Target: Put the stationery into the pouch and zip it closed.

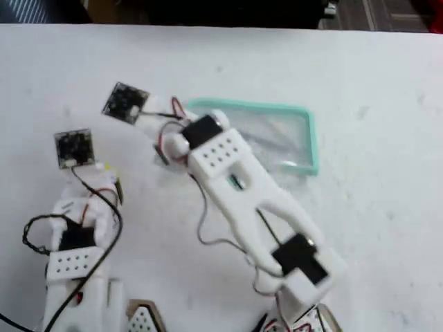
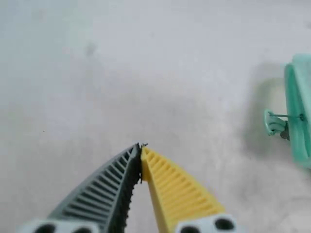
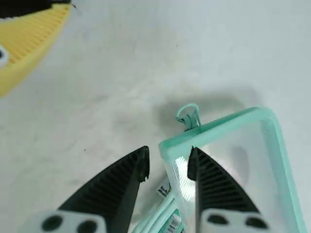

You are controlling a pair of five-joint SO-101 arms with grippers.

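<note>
The clear pouch point(image 1: 277, 131) with mint-green trim lies flat behind the table's middle. My right gripper point(image 1: 169, 145) is at the pouch's left end. In the right wrist view this gripper point(image 3: 167, 158) is open, its black fingers point(image 3: 206, 179) standing on either side of the pouch's corner point(image 3: 218, 126). The green zipper pull point(image 3: 187, 116) sticks out just past that corner. Green stationery with a label point(image 3: 165, 218) shows between the fingers beside the pouch. My left gripper point(image 2: 141, 148) is shut on nothing, hovering over bare table left of the pouch end point(image 2: 297, 111) and its zipper pull point(image 2: 274, 124).
The table point(image 1: 374, 228) is white. The left arm point(image 1: 76, 242) stands at the front left, the right arm's base point(image 1: 297, 263) at the front middle. The left gripper's yellow finger point(image 3: 29, 39) lies close to the right gripper.
</note>
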